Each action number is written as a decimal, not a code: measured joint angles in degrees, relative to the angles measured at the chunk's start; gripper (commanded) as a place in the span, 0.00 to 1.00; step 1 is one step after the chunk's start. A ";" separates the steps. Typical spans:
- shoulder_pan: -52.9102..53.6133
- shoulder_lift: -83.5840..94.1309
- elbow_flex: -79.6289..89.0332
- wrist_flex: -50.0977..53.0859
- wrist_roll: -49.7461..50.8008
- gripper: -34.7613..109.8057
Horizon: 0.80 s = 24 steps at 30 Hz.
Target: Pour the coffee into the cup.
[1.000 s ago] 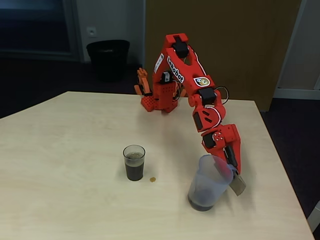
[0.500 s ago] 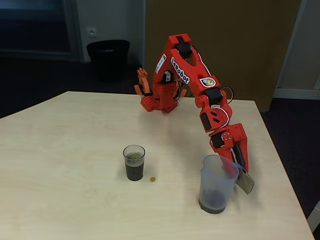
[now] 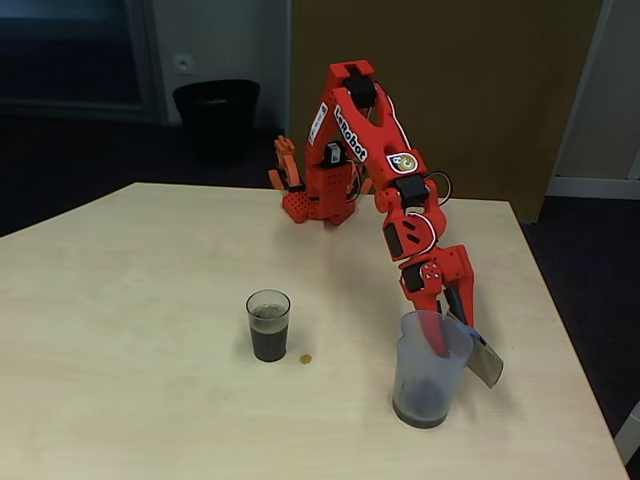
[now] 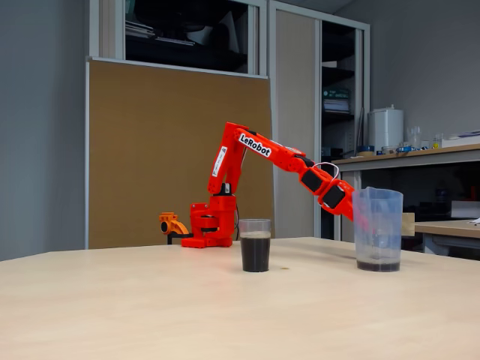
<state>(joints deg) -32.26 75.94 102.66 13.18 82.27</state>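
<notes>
The cup [image 3: 268, 324] [image 4: 255, 244] stands upright mid-table, about three quarters full of dark coffee [image 3: 268, 343] [image 4: 255, 253]. To its right in both fixed views the larger translucent jug [image 3: 428, 370] [image 4: 377, 229] stands upright on the table with a thin layer of coffee at its bottom [image 3: 420, 406]. My gripper [image 3: 450, 335] [image 4: 357, 215] straddles the jug's back wall near the flat handle tab [image 3: 486, 362]: one red finger shows inside through the plastic, the other is outside. It is part open.
A small brown drop [image 3: 306, 358] lies on the table just right of the cup. The arm's base [image 3: 318, 203] sits at the far table edge. The table's right edge [image 3: 570, 360] runs close to the jug. A black bin [image 3: 215, 115] stands on the floor behind.
The jug went from tilted to upright on the table, shifting right and then slightly back left with the gripper. The cup has not moved.
</notes>
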 measured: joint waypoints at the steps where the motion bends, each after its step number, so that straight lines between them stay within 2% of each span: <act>1: 0.35 0.88 1.05 0.00 0.00 0.33; 9: 0.62 9.93 12.30 -1.85 0.44 0.31; 16: -0.26 22.76 30.59 -12.22 -1.49 0.24; 20: -1.67 34.45 43.51 -17.67 -14.68 0.24; 24: -2.72 51.15 53.26 -11.95 -25.84 0.24</act>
<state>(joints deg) -34.98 127.09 155.92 1.23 56.43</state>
